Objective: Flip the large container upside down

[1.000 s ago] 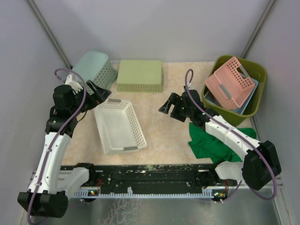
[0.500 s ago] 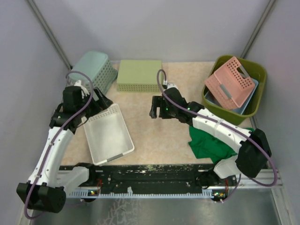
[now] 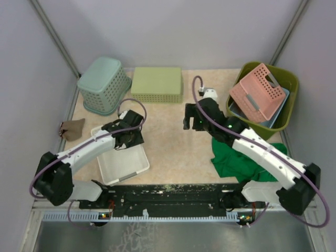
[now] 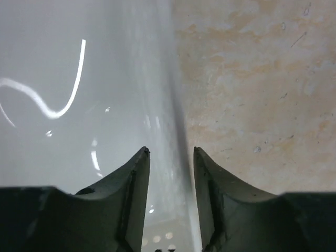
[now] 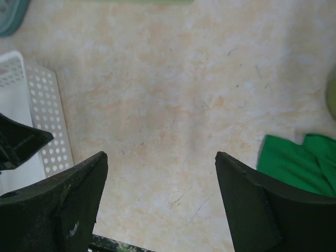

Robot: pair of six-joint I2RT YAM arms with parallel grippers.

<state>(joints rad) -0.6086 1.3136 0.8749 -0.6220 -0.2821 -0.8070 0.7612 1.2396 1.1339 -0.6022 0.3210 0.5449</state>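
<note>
The left gripper (image 4: pixel 170 150) sits half-closed astride the wall of the white basket (image 3: pixel 123 159); I cannot tell whether it actually pinches it. That is the right bin, but it could lift or drag that basket without turning it over.

The right gripper (image 5: pixel 161 155) hangs spread wide and empty over the bare table (image 3: pixel 168 134). The tub (image 3: pixel 290 105) stands upright off to its right. A pink basket (image 3: pixel 260 90) and a blue basket (image 3: pixel 276 118) lie inside the tub. One gripper on one rim may slip on a bin as big as the white basket. A green cloth (image 3: pixel 233 160) lies to that gripper's right, on the near side.

The table is mottled beige and matt, closed in by plain grey walls.
</note>
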